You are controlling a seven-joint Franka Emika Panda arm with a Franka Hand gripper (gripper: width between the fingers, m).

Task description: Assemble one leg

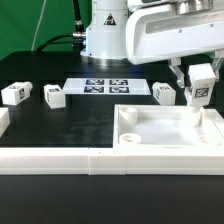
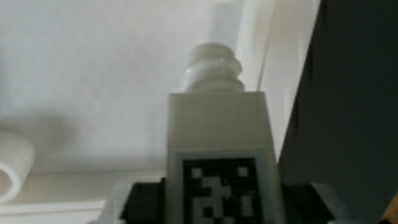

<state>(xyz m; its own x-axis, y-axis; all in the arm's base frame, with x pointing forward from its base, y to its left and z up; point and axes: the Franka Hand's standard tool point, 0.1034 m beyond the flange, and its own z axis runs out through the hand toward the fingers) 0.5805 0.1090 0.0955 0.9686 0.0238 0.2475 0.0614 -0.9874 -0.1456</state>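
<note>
My gripper (image 1: 199,88) is shut on a leg (image 1: 199,92), a small white post with a black-and-white tag, and holds it upright over the right side of the large white panel (image 1: 160,128). In the wrist view the leg (image 2: 222,130) points away from the fingers (image 2: 139,200), its threaded tip (image 2: 212,65) just above the panel's floor (image 2: 107,90) near the raised rim. Three more legs lie on the black table: two at the exterior view's left (image 1: 14,94) (image 1: 54,96) and one (image 1: 165,93) next to the held leg.
The marker board (image 1: 106,86) lies flat behind the panel, in front of the arm's base. A long white bar (image 1: 60,158) runs across the table in front of the panel. A corner hole (image 1: 128,137) shows in the panel's near left corner.
</note>
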